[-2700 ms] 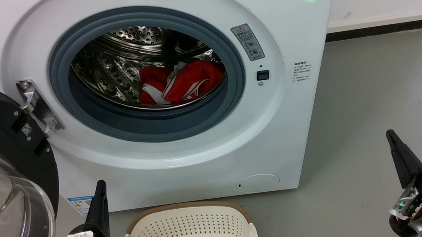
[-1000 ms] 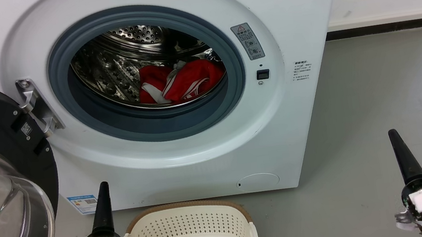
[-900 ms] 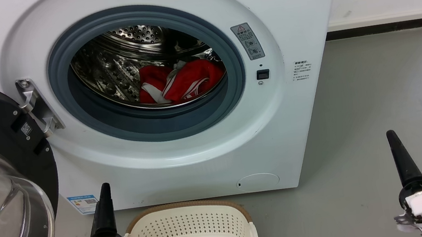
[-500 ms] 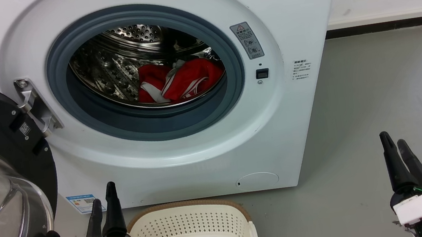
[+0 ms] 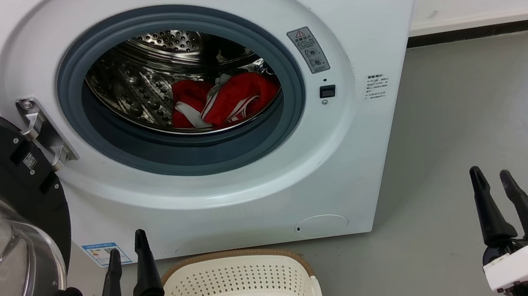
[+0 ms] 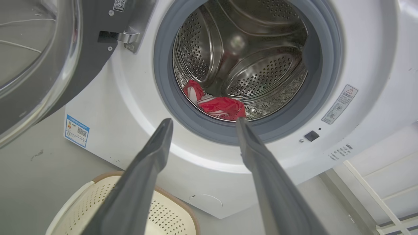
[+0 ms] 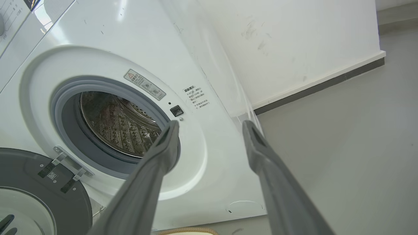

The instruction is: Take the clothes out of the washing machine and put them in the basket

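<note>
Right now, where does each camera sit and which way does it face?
Head view: on the head, facing forward-down at the large white front-loading washing machine and cream perforated plastic basket; left gripper and right gripper show, open.
Left wrist view: on that wrist, facing along its dark fingers into the drum at the bright red striped clothes.
Right wrist view: on that wrist, facing past its fingers at the machine's front.
Head and left wrist views share clothes and basket.

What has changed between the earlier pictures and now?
Both grippers opened: the left gripper and the right gripper had their fingers together, and now the fingers stand apart, holding nothing. The clothes lie in the washing machine as before, and the basket has not moved.
</note>
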